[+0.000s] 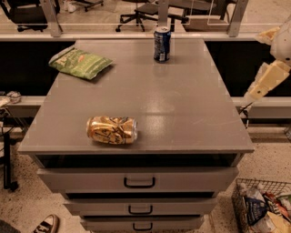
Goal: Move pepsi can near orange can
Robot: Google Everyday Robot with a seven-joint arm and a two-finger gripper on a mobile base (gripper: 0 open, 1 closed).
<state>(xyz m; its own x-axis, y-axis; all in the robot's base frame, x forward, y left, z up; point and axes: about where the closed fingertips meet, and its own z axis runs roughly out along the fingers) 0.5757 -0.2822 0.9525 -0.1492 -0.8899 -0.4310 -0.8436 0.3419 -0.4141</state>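
Observation:
The pepsi can (162, 44) is dark blue with a silver top and stands upright at the far edge of the grey cabinet top (182, 109), right of its middle. The orange can (112, 130) is gold-orange and dented. It lies on its side near the front left edge, far from the pepsi can. My gripper (265, 81) is at the end of the cream arm off the cabinet's right side, beyond the edge and above the top. It is well to the right of both cans and touches nothing.
A green snack bag (81, 63) lies at the far left of the top. The cabinet has drawers (139, 181) in front. A wire basket (263, 207) of items stands on the floor at the lower right. Office chairs (141, 11) stand behind.

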